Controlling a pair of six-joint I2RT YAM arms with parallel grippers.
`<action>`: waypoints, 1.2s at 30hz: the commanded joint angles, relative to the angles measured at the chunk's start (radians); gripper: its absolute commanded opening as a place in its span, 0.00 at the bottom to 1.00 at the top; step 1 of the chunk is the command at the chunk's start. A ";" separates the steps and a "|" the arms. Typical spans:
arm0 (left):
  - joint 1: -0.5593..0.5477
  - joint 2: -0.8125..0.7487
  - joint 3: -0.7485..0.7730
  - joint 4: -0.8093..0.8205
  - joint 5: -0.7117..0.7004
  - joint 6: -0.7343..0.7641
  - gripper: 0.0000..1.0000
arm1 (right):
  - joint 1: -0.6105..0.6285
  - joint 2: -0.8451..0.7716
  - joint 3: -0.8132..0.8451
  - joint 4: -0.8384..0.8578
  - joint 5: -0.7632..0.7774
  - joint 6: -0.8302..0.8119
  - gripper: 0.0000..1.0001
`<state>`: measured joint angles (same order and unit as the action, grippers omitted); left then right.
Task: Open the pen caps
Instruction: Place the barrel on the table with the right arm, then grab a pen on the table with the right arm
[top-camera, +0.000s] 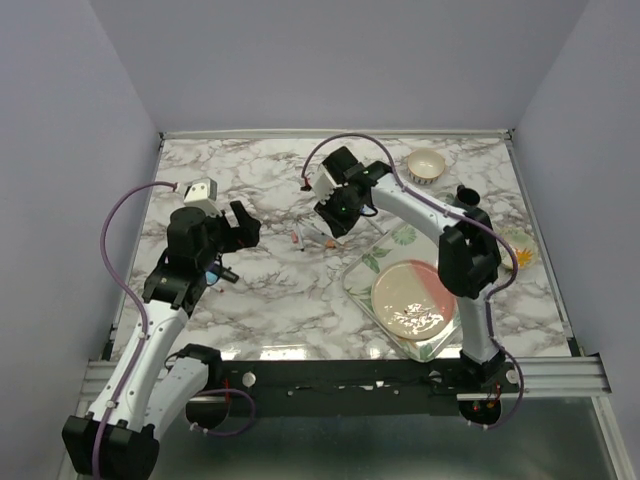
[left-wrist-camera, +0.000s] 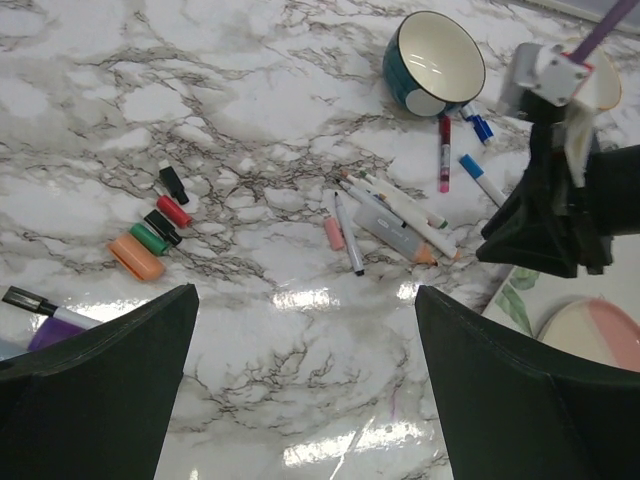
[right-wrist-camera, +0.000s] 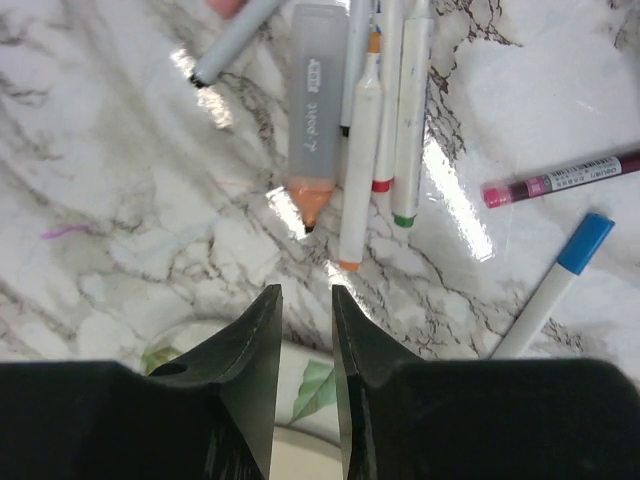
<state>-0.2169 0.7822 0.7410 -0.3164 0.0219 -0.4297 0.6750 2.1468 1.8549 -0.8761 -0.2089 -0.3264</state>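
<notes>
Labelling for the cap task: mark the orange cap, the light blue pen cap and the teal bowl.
orange cap (left-wrist-camera: 135, 257), left wrist view, middle of its body.
light blue pen cap (right-wrist-camera: 585, 243), right wrist view, middle of the cap.
teal bowl (left-wrist-camera: 393, 72), left wrist view, outer wall.

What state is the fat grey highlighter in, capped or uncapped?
Uncapped: the grey highlighter lies flat on the table with its orange tip bare.
</notes>
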 joint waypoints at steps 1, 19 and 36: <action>0.008 0.031 -0.009 0.014 0.076 0.020 0.99 | 0.011 -0.184 -0.114 -0.003 -0.101 -0.100 0.34; -0.145 0.302 -0.017 0.019 -0.028 -0.133 0.94 | -0.196 -0.702 -0.603 0.174 -0.343 -0.128 0.35; -0.298 0.716 0.196 -0.010 -0.313 -0.188 0.70 | -0.210 -0.702 -0.617 0.172 -0.397 -0.129 0.36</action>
<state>-0.4843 1.3899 0.8253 -0.2852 -0.1905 -0.6193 0.4618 1.4490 1.2476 -0.7174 -0.5743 -0.4618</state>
